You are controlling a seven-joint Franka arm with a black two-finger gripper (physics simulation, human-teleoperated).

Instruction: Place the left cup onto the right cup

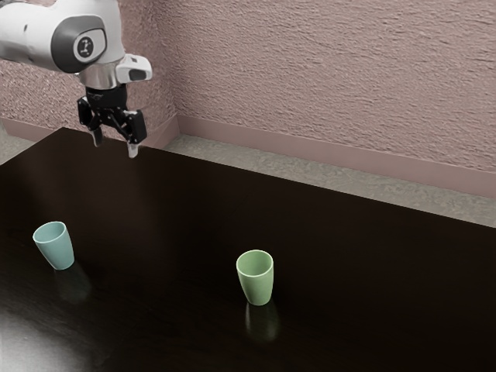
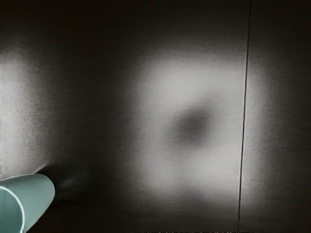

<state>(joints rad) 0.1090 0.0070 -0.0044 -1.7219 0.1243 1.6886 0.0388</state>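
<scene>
A pale blue cup [image 1: 55, 244] stands upright on the dark table [image 1: 349, 256] at the exterior view's left. A light green cup [image 1: 255, 276] stands upright further to the exterior view's right, near the table's middle. My gripper [image 1: 115, 143] hangs open well above the table's far left part, high over both cups and holding nothing. In the wrist view the blue cup [image 2: 24, 201] shows at the picture's corner, off to one side of my hand, over the glossy table top [image 2: 194, 126].
A pink textured wall [image 1: 325, 70] with a baseboard runs behind the table, past a strip of speckled floor [image 1: 325, 174]. A thin seam [image 2: 244, 111] crosses the table top under my hand.
</scene>
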